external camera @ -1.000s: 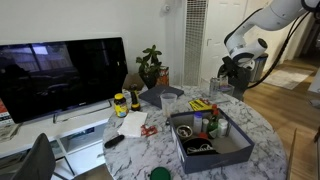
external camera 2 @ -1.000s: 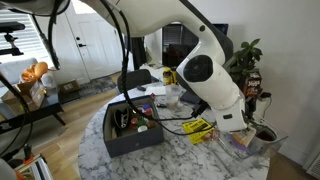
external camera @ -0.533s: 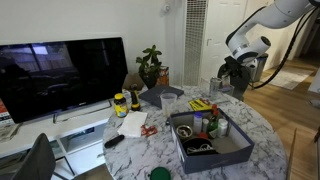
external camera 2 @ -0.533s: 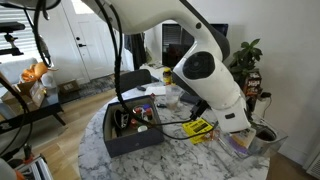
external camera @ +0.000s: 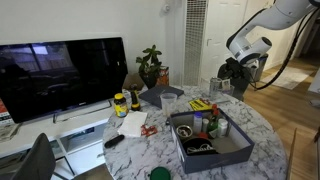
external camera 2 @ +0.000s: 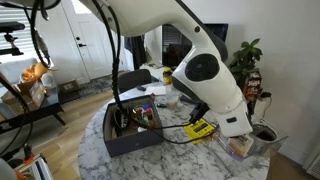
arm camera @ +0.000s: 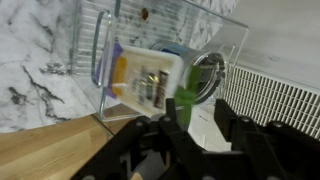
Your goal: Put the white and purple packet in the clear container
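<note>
One white and purple packet is lying inside the clear container. I am watching it through the see-through wall in the wrist view, where its purple edge is facing the marble side and a yellow patch is showing on its face. Something green is between my fingers and a round shiny thing is sitting next to the packet, but I am not making out what they are. I am holding the gripper just outside the container, with its dark fingers spread apart and the green thing between them, and the packet is lying clear of both.

In an exterior view the container is standing near the far edge of the round marble table, and the gripper is hovering just above it. A grey-blue tray full of small items is sitting well apart from the container, nearer the camera. A potted plant and a dark television are standing behind the table. In an exterior view a yellow packet is lying on the marble between the tray and the container
</note>
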`<move>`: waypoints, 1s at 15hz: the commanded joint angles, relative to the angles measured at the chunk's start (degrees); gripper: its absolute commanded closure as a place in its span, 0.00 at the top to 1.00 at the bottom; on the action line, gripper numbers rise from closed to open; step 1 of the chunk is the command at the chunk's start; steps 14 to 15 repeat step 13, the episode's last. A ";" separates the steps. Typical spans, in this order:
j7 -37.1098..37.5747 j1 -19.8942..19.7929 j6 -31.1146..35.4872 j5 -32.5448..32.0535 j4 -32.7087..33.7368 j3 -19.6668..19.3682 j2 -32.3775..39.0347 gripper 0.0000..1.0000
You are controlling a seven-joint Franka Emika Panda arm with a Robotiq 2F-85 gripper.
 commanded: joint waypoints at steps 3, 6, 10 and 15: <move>6.32 0.32 -2.66 -5.90 -2.25 -1.70 -1.76 0.91; 8.11 0.35 -3.61 -7.51 -2.04 -2.09 -2.72 1.00; 12.33 -0.45 -15.85 -12.38 -5.15 -2.91 -9.12 1.00; 10.73 -0.04 -13.77 -10.39 -2.08 -2.79 -6.44 0.99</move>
